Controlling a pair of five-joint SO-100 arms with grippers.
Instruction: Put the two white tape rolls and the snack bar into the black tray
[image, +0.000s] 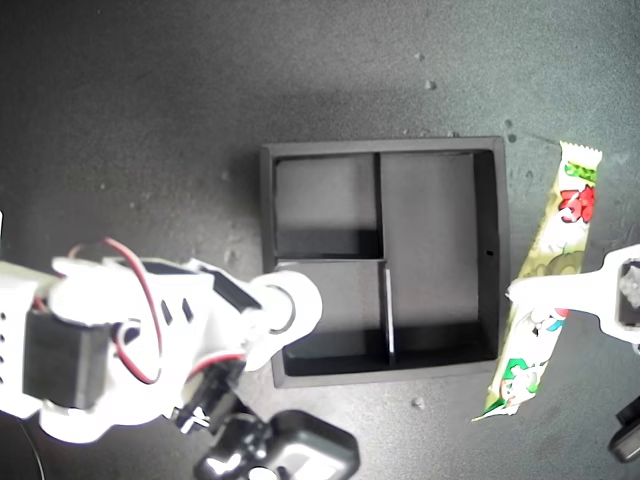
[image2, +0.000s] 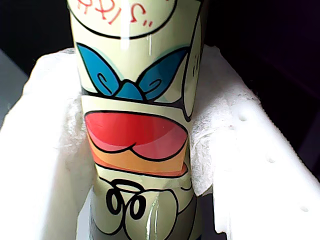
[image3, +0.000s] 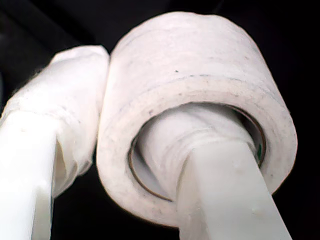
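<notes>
Beside one black tray (image: 267, 210): one snack bar (image: 555, 255), one tape roll (image: 290, 305).

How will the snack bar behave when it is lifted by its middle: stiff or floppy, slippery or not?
The snack bar is long and narrow, and my first gripper holds it near the middle, so both ends may sag a little. Its wrapper looks glossy, with glare streaks in the first wrist view, so it could slip. The padded fingers probably help the grip.
</notes>
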